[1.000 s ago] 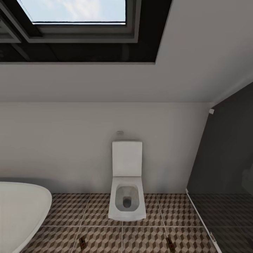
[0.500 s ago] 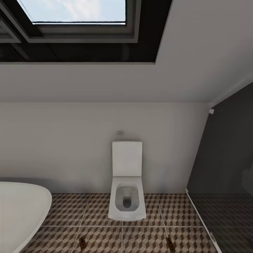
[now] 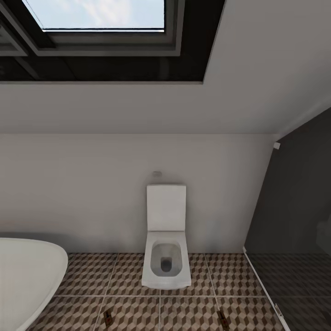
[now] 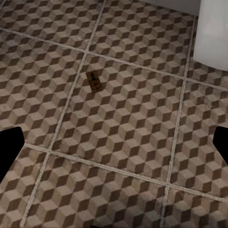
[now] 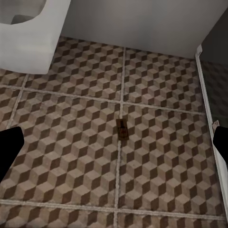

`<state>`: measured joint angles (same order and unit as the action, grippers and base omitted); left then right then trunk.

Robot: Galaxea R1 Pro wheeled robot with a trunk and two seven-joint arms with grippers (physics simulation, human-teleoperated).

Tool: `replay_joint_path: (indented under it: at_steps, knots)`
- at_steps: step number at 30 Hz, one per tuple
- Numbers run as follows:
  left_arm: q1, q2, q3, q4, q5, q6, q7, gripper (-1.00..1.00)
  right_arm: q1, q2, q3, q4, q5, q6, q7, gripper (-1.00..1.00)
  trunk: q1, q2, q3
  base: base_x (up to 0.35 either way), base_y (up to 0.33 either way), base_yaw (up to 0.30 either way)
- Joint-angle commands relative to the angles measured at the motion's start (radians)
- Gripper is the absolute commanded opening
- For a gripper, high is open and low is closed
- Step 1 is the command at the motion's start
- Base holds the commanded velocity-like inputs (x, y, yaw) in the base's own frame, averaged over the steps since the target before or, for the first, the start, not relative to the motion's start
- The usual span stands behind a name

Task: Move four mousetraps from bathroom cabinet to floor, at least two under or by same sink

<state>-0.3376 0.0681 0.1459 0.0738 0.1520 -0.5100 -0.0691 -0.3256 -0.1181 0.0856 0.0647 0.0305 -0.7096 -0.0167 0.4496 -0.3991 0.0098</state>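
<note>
Near the toilet, two mousetraps lie fully in view.

Left tool fingers spread wide; right tool likewise.

Two tiny flat dark-brown rectangular mousetraps lie on the cube-patterned tile floor, one on the left and one on the right. There is one white rectangular toilet, one rounded white bathtub and one skylight window.
</note>
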Motion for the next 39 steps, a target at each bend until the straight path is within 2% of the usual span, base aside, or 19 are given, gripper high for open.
replay_joint_path:
  at_steps: [1,39]
  knots:
    - [-0.001,0.0,0.004,0.004,0.008,-0.005,-0.008,1.0,-0.001,0.0,0.006,0.004,0.0,-0.005,-0.002,1.0,0.0,-0.001,0.0,0.0,0.0,0.0]
    - [-0.001,-0.038,0.004,0.004,0.008,-0.005,-0.007,1.0,-0.002,0.0,0.006,0.004,0.0,-0.005,-0.002,1.0,0.0,-0.001,0.0,0.0,0.0,0.0]
